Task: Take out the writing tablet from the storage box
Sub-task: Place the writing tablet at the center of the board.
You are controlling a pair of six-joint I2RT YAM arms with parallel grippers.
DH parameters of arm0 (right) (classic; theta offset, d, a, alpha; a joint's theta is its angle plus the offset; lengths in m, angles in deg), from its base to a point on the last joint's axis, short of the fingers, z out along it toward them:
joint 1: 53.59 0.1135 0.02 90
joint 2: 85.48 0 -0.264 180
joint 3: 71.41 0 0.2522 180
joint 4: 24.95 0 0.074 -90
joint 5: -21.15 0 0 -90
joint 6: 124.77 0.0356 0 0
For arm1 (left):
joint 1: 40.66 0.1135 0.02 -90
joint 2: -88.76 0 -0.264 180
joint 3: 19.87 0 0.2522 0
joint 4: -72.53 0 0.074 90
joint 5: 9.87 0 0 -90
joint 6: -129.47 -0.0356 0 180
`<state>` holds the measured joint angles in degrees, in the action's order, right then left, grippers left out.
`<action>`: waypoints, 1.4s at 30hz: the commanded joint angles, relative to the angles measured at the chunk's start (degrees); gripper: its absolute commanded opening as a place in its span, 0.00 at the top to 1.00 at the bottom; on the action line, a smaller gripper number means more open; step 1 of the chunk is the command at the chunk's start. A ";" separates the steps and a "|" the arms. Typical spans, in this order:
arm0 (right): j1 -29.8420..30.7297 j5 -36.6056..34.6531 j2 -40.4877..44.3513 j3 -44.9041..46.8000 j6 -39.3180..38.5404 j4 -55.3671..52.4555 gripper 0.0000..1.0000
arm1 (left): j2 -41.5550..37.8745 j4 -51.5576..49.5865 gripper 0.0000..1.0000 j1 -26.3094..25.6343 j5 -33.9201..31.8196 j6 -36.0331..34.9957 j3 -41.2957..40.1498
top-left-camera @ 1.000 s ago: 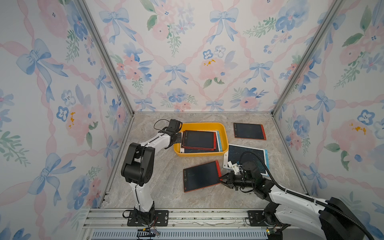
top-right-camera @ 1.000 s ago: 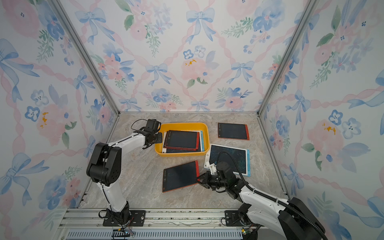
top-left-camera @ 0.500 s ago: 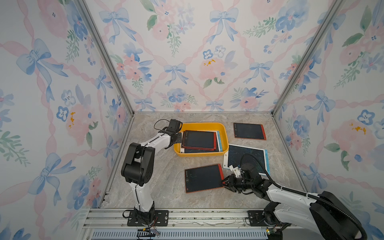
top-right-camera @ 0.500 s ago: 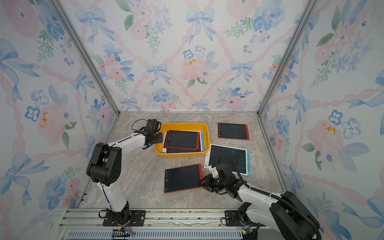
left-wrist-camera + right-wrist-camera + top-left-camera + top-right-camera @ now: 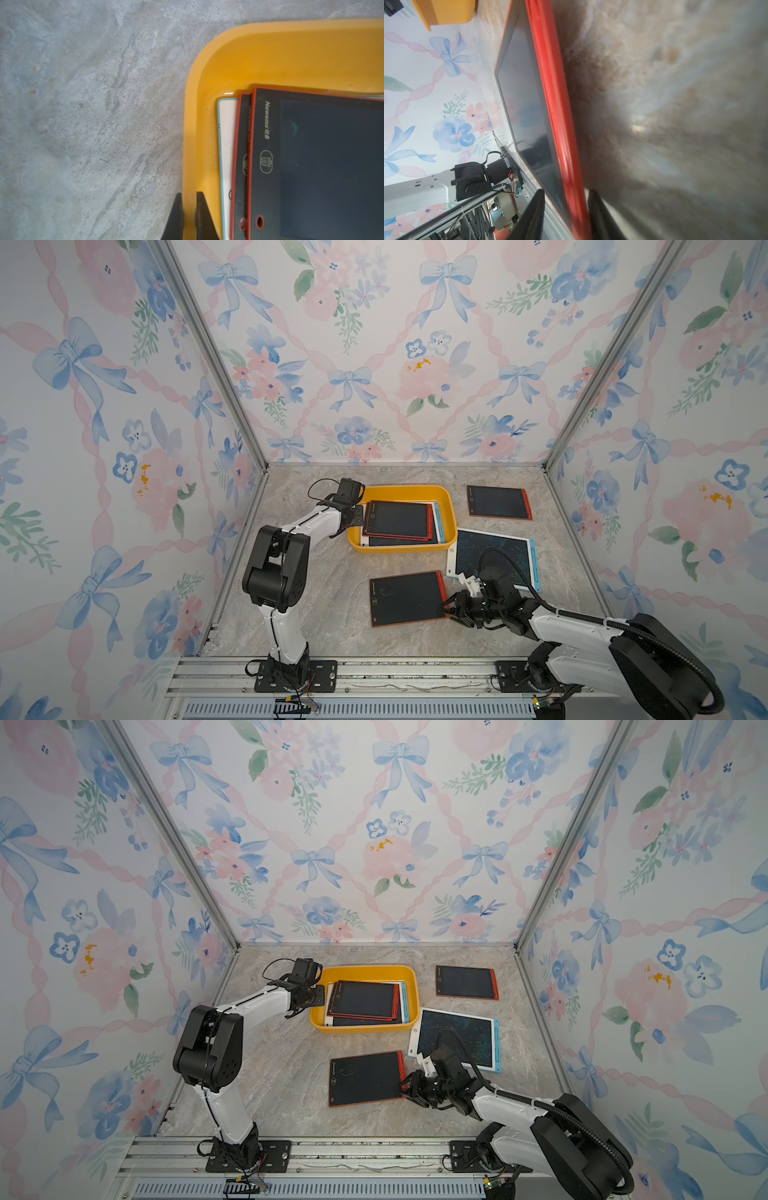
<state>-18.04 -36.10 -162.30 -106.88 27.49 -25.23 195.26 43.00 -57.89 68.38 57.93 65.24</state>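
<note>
Toward the back of the grey stone-patterned table [image 5: 311, 614]: the storage box [image 5: 403, 488], yellow-orange with rounded corners, flat on its base. Holds three tablets in a loose stack, all below the rim. Carries uppermost the top red-framed tablet [image 5: 397, 519], dark screen up and slightly askew. Shows beneath it the second red-framed tablet [image 5: 241, 145], offset so that only a strip peeks out. Has at the bottom the white tablet [image 5: 226, 135] with a pale blue edge, close to the box wall.

Pinches the box's side rim with the left gripper [image 5: 189, 207]: fingers nearly together, one outside the wall and one inside, yellow plastic between them.

Out of the box, in front of it and apart from it: the writing tablet [image 5: 405, 599], red-framed, flat on the table, screen up with faint marks. Straddles its right edge with the right gripper [image 5: 566, 207], jaws partway apart and slack, one finger on the screen side and the other on the table side of the red frame.

Also on the table in both top views: the large blue-edged tablet [image 5: 492, 558] just beside the box's front right corner, and the far red-framed tablet [image 5: 465, 982] to the box's right, near the back wall.
</note>
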 commanded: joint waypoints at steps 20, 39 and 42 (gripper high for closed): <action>-3.08 1.09 -1.86 -8.28 -8.48 -14.83 0.45 | -0.23 -2.68 0.99 -0.98 2.07 -1.41 -0.80; -5.92 -17.20 3.18 -34.76 -25.94 -56.32 0.03 | 0.09 -2.64 0.99 -1.05 2.03 -1.50 -0.78; -7.05 -19.46 -0.39 -44.66 -29.17 -59.47 0.03 | 0.26 -2.72 0.99 -1.00 2.24 -1.41 -0.69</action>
<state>-24.05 -50.00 -159.17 -144.85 3.73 -75.66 195.26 43.00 -57.89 68.38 57.93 65.24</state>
